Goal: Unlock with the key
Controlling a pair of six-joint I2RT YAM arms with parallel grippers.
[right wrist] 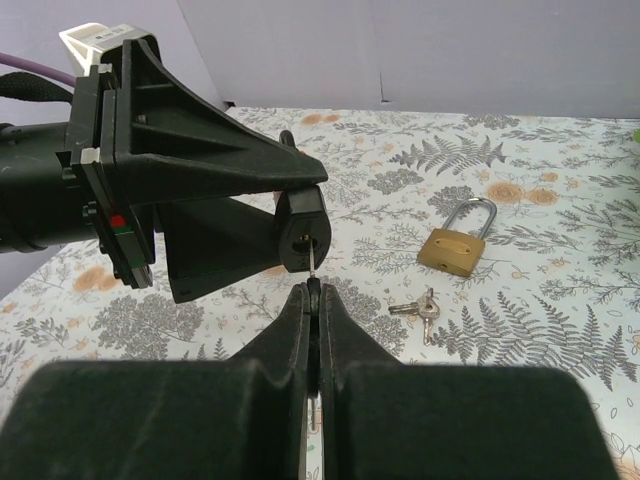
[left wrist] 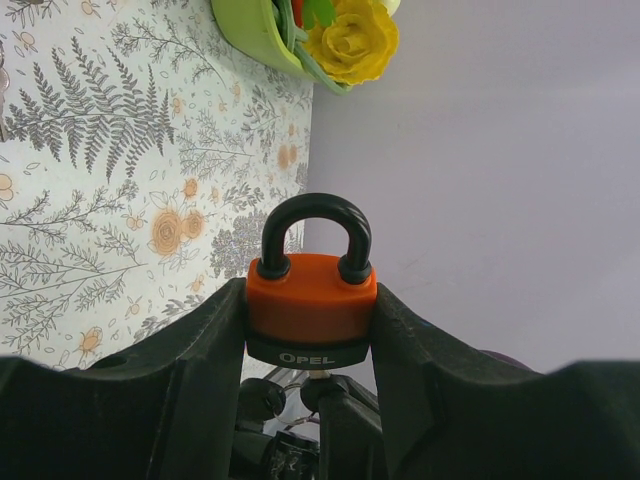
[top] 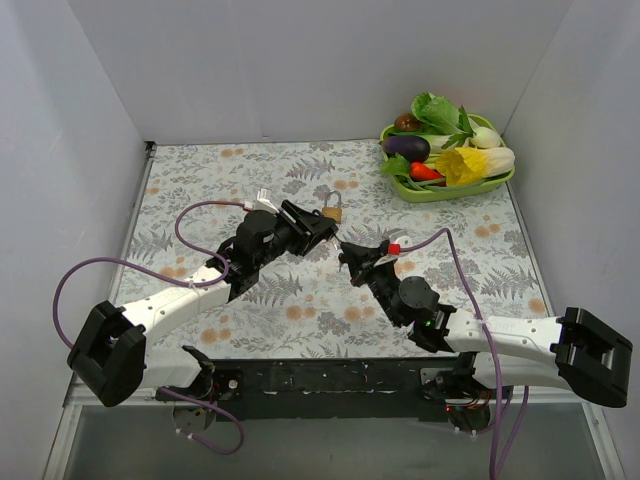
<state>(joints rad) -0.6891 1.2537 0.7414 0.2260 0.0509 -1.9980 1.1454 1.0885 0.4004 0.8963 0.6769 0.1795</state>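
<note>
My left gripper (left wrist: 311,330) is shut on an orange padlock (left wrist: 311,300) with a black shackle and a black base marked OPEL, held above the table. In the right wrist view the padlock's black base (right wrist: 302,231) faces me between the left fingers. My right gripper (right wrist: 314,292) is shut on a black-headed key (right wrist: 314,268) whose metal blade is partly in the keyhole. From above, the two grippers meet at mid table, left (top: 322,232) and right (top: 352,253). The shackle looks closed.
A brass padlock (right wrist: 456,243) lies on the floral cloth beyond the grippers, also in the top view (top: 332,208), with a small bunch of silver keys (right wrist: 421,311) beside it. A green tray (top: 497,182) of toy vegetables stands at the back right corner.
</note>
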